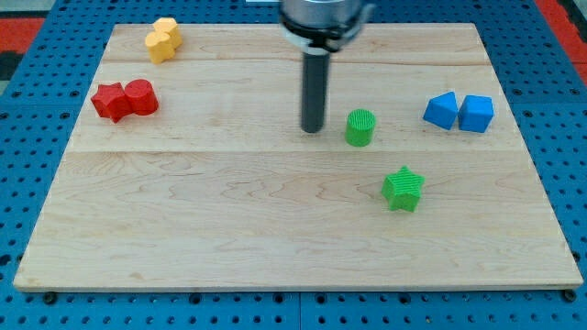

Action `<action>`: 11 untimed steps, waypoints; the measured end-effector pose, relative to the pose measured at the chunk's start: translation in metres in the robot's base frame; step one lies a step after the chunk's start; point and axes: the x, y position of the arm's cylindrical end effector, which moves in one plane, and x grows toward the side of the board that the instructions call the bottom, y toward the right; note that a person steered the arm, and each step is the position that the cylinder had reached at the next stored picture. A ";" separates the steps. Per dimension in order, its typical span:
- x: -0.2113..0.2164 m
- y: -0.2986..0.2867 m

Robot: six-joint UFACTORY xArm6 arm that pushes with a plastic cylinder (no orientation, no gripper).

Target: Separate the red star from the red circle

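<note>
Nearest the view's bottom, the wooden tabletop [183, 238] lies bare across its lower band, resting on a blue pegboard [27, 183] that frames it on every side. The first block going up is the green star [403, 188], right of centre, standing alone. Just above it and slightly to the view's left sits the green cylinder [360, 126], apart from the star.

My tip [313, 129] is down on the tabletop near the middle, just beside the green cylinder on its left, with a thin gap showing between them. The dark rod [315, 90] rises straight to its mount [326, 18] at the view's top edge. There are no jaws on this arm, only the rod, so nothing is spread, pressed together or pinching.

At about the same depth on the view's right, two blue blocks touch each other: a blue block [441, 110] with slanted faces and a blue cube [476, 113] beside it.

Far to the view's left, the red star [110, 101] and the red circle [141, 96] sit pressed together, the star on the left, the circle on the right. They are well apart from my tip, and the stretch of tabletop between holds no block.

Farthest up, near the top left corner, two touching yellow blocks [163, 39], a hexagon and a heart, sit above the red pair, apart from them.
</note>
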 end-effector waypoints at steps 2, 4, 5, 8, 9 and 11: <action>-0.014 -0.119; -0.014 -0.144; -0.014 -0.126; 0.062 -0.301; 0.025 -0.301; -0.004 -0.301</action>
